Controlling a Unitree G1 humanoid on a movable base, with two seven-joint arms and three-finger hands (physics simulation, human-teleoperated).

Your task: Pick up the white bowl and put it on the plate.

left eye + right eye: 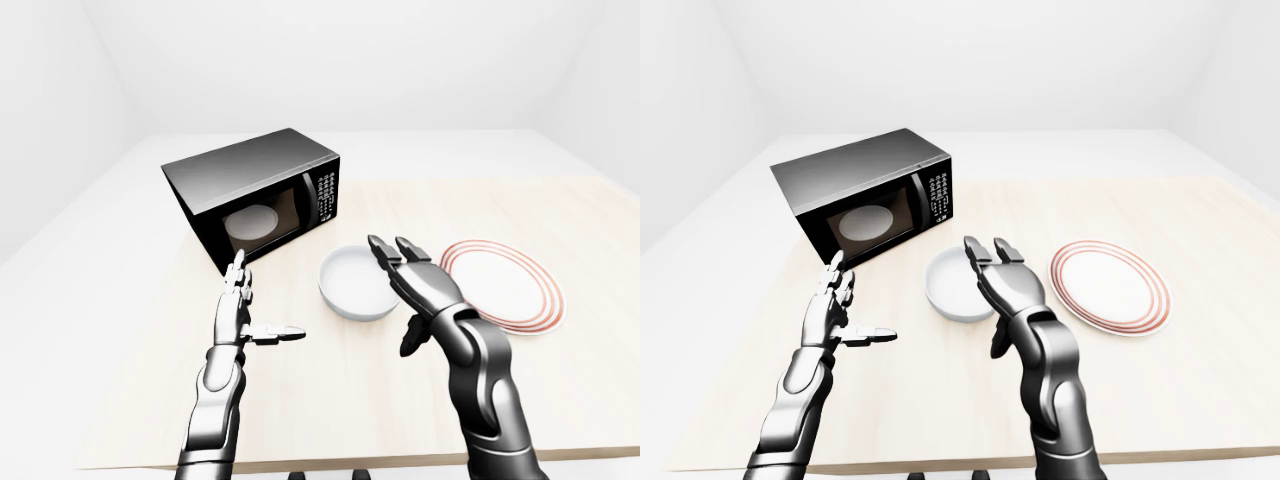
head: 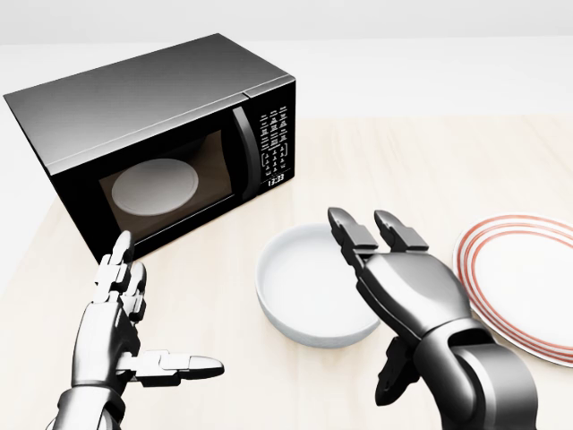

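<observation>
White bowl (image 2: 309, 296) beside plate (image 2: 528, 282) | right hand (image 2: 394, 269) spread wide over bowl | left hand (image 2: 125, 336) spread wide

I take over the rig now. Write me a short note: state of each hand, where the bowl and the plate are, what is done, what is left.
Left hand: open, empty, raised over the table, left of the white bowl.
Right hand: open, fingers reaching over the bowl's right rim, not closed on it.
The bowl sits on the table between the microwave and the plate; the plate is empty.
Done: approach only.
Left: grasp the bowl, lift it, set it on the plate at view right.
</observation>
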